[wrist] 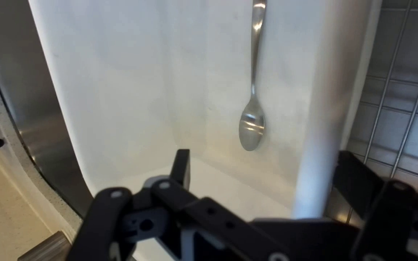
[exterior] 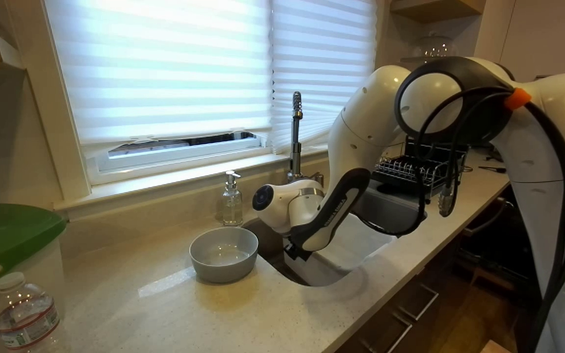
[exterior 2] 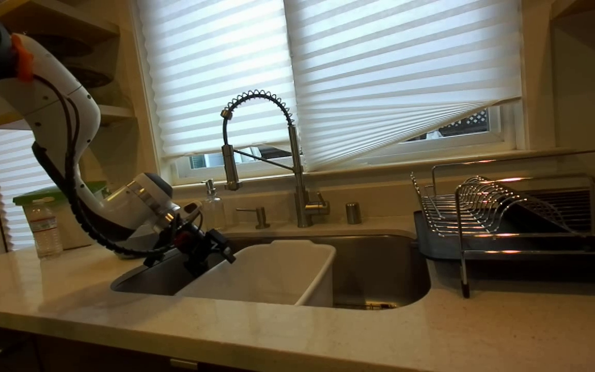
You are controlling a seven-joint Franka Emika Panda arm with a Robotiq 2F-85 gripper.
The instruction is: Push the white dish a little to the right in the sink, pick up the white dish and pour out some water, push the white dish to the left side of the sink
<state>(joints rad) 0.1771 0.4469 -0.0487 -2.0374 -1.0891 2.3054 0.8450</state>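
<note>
Large white rectangular plastic tub [exterior 2: 266, 274] is seated in the dark grey recessed sink [exterior 2: 382, 266]. Black two-fingered claw [wrist: 264, 156] is spread astride one tub wall; nothing is gripped. Risks, as judged: with one wall pinched, twisting or slipping may be caused by lifting off-centre; fill level cannot be told. On tilting, the shiny metal spoon [wrist: 251, 125] inside could be sent sliding. The round grey bowl [exterior: 223, 271], near the sink edge on the pale surface [exterior: 165, 314], could be clipped by the white arm [exterior: 361, 127]. Room is offered in the sink toward the chrome wire dish rack [exterior 2: 527, 252]; the opposite gap is judged tighter.
</note>
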